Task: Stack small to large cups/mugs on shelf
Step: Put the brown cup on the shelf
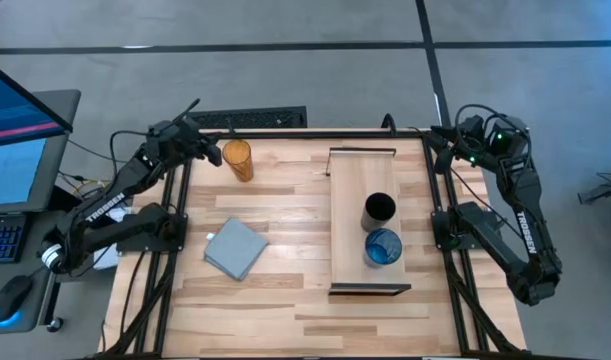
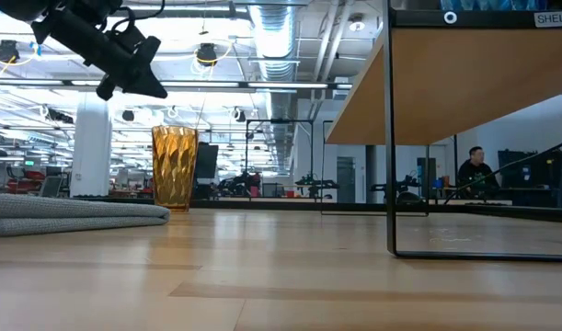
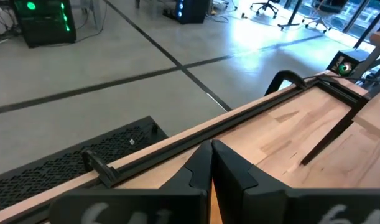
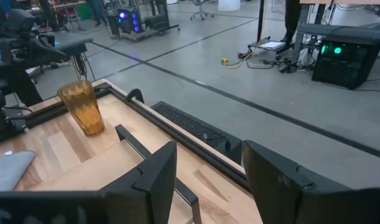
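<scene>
The amber tumbler [image 1: 238, 160] stands upright on its base at the table's far left; it also shows in the low view [image 2: 175, 168] and the right wrist view [image 4: 84, 109]. The black cup [image 1: 379, 210] and the blue cup [image 1: 383, 246] stand side by side on the shelf [image 1: 350, 180], the blue one nearer the near edge. My left gripper [image 1: 210, 145] is shut and empty, just left of the tumbler and above its rim [image 2: 133, 78]. My right gripper [image 4: 208, 168] is open and empty at the table's far right corner [image 1: 447, 145].
A grey-blue folded cloth [image 1: 235, 248] lies on the table left of the shelf, nearer than the tumbler. A black mesh-topped unit sits beyond the table's far edge. The shelf's dark end bracket [image 2: 391, 138] stands on the table at the right.
</scene>
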